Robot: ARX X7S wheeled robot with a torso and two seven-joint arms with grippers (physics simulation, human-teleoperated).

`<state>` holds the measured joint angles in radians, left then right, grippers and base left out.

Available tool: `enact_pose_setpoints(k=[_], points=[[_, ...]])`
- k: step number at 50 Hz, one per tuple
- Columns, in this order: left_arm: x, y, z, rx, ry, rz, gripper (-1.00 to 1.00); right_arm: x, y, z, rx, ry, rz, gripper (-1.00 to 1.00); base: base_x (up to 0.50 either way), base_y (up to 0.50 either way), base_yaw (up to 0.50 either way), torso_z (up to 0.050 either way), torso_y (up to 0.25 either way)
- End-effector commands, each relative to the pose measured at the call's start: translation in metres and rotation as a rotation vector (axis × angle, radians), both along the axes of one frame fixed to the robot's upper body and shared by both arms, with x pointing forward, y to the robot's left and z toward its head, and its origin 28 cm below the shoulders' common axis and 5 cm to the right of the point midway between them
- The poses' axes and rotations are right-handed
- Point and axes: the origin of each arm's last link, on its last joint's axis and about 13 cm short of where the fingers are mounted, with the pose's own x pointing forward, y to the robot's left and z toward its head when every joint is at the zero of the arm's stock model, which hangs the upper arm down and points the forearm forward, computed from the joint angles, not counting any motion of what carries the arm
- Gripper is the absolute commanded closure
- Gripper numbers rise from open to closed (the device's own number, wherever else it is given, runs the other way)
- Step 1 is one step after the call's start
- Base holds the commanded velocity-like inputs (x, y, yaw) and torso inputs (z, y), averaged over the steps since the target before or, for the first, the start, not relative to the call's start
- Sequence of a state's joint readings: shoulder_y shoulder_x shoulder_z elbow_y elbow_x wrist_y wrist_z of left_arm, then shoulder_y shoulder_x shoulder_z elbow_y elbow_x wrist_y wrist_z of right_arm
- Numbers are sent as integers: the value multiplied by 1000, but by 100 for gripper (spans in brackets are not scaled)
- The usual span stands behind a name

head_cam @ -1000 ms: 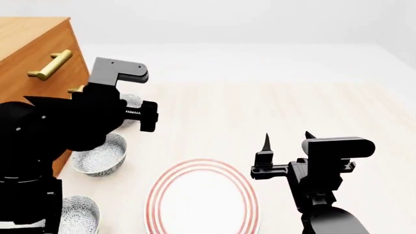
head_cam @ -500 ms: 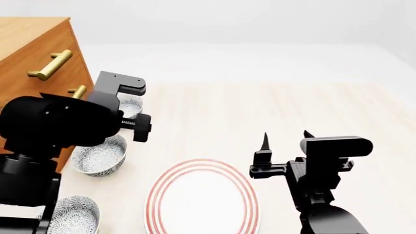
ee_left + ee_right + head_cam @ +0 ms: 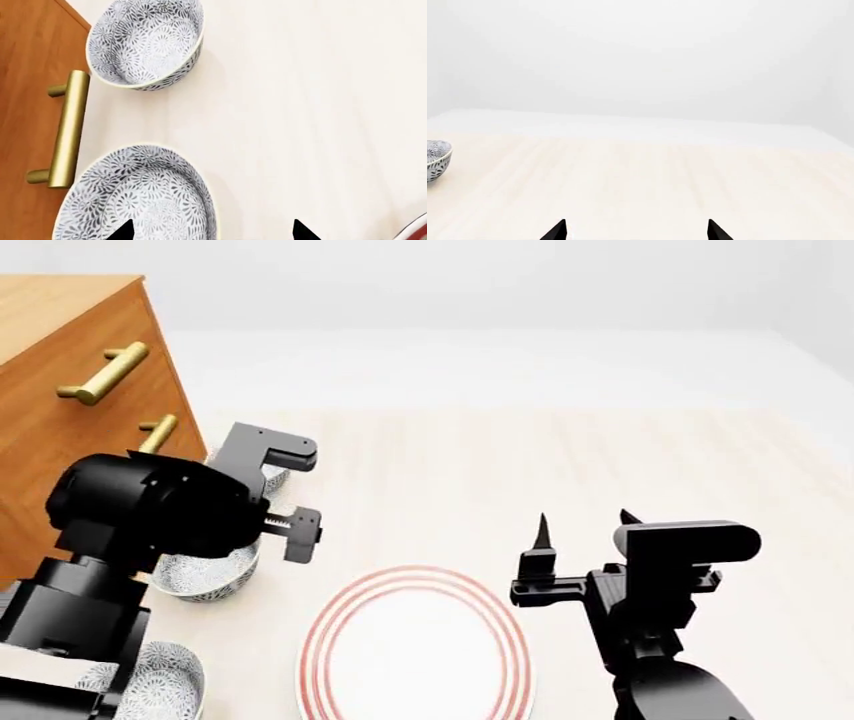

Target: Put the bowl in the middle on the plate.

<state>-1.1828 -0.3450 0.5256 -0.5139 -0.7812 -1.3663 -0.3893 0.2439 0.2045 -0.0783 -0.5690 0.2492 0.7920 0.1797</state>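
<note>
The left gripper (image 3: 210, 231), jaws spread and holding nothing, is hovering directly above the small lacy grey-blue middle bowl (image 3: 137, 197), nearer than the right arm.

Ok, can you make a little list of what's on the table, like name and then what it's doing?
middle bowl: on the table beside the cabinet, under the left gripper, not gripped
far bowl: on the table, untouched
near bowl: partly hidden behind the left arm
plate: nothing on it
right gripper: open, holding nothing
cabinet: wooden, gold handles
</note>
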Motion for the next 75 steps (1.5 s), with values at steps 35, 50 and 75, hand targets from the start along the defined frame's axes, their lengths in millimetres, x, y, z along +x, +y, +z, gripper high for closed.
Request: enact_pose_setpoints(k=[35,50,75], points=[[18,4,-57,46,128,48,100,2,0,1,33,-12,5,-100,0,0,0,0,0],[16,3,-56,48,126,36,100,2,0,-2,32,-5,6,-100,0,0,0,0,0],[-3,-7,-5,143,-62,-68,100,0,-3,-2,42,-14,-8,-100,0,0,0,0,0]])
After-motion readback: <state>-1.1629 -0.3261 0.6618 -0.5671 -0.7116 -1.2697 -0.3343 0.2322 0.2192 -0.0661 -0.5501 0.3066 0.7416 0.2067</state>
